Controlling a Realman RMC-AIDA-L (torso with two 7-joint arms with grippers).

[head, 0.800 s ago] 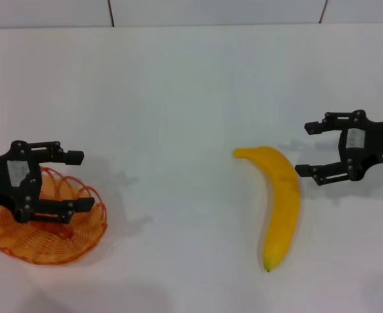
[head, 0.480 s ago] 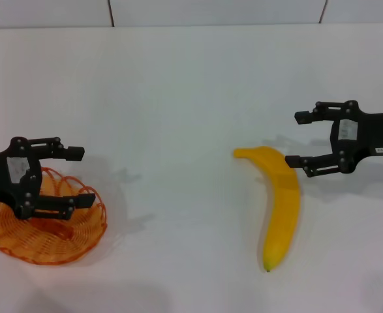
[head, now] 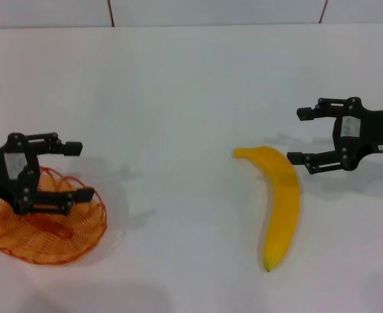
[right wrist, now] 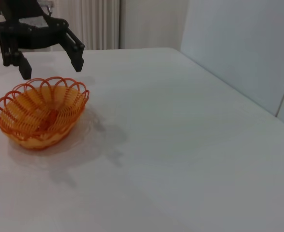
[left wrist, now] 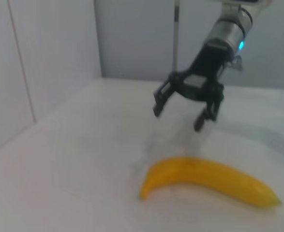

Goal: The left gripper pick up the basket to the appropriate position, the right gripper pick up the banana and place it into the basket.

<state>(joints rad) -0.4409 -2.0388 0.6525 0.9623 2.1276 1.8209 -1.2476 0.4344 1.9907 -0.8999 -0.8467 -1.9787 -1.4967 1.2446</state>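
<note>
Grasping is not yet done on either side. The left gripper is hanging open over the basket on the worktop; the right gripper is hanging open near the banana. Each one, I judge, needs lowering before closing.

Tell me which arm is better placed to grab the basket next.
Left. The left gripper hangs open right over the basket rim, while the right gripper is open far across the table beside the banana.
</note>
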